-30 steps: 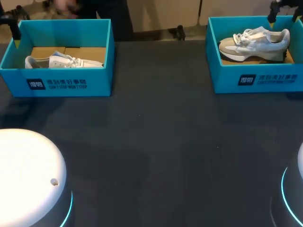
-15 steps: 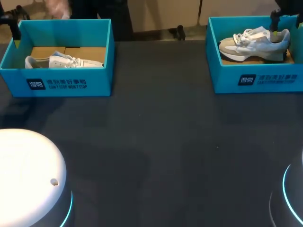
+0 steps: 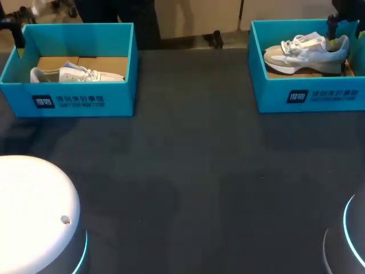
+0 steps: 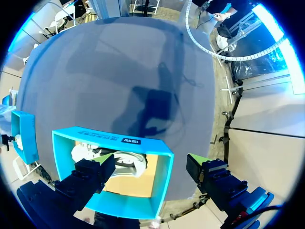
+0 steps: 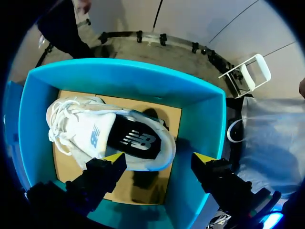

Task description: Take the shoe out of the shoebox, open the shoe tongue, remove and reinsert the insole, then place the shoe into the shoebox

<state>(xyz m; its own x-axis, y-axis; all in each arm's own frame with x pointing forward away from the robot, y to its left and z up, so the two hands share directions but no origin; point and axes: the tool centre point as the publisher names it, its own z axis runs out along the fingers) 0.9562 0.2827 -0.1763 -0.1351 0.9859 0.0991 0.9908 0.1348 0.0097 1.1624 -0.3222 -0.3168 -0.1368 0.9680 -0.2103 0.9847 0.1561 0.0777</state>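
Over the last 1 s the right gripper (image 5: 159, 156) has descended into the right shoebox (image 3: 308, 94). It now hangs fingers-down over the heel of the grey sneaker (image 3: 305, 51), so extraction is probably imminent. It is released: 1 finger is beside the heel and 1 is just inside the box wall. The left gripper (image 4: 147, 162) is unmoved and released, straddling the left shoebox (image 4: 114, 138) wall, with the white sneaker (image 4: 126, 160) under 1 finger.

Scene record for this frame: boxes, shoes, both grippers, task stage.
left shoebox: blue, far left of table
left shoe: white, inside left shoebox
right shoebox: blue, far right
right shoe: beige-white, inside right shoebox
left gripper: open, above left shoebox's end wall
right gripper: open, above right shoe's heel
stage: neither shoe taken out yet
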